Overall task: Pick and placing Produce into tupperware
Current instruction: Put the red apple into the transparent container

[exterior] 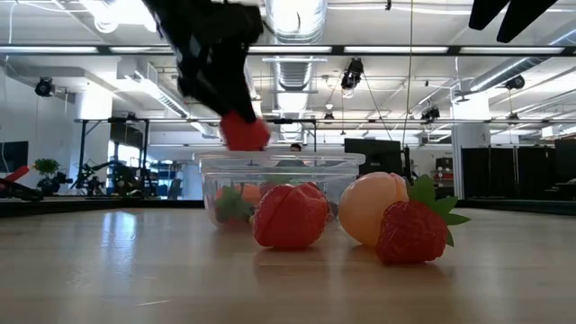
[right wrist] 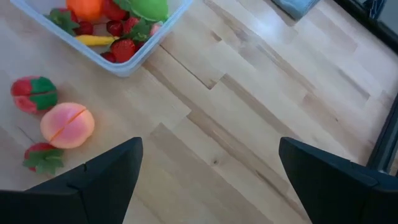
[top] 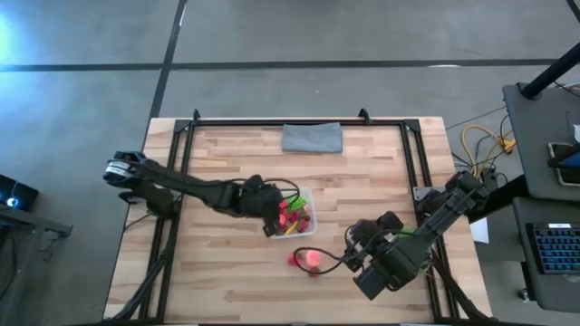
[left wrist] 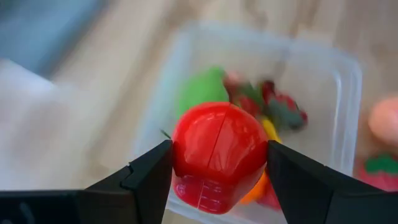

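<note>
The left tool is clamped on a glossy red toy fruit, one finger on each flank, and holds it just above the near rim of the tupperware — in the low view the red piece hangs over the box's edge, not yet inside. The clear box sits near the middle of the counter and already holds a green piece, an orange one, a yellow sliver and small dark-red berries. Three pieces lie on the counter beside it: a peach ball and two strawberry-like pieces with green leaves, all close together and near the box's corner. The right tool hovers over bare wood near them with its fingers spread wide and nothing between them. By their sheen and moulded seams the toys look like light, hard, smooth plastic, so they will likely roll or squirt out of a pinch that is off centre; the widest part of the body, across the seam, seems the safest hold, not the thin leaves. The box looks light too and may slide if nudged. A grey cloth lies at the counter's far edge.
</note>
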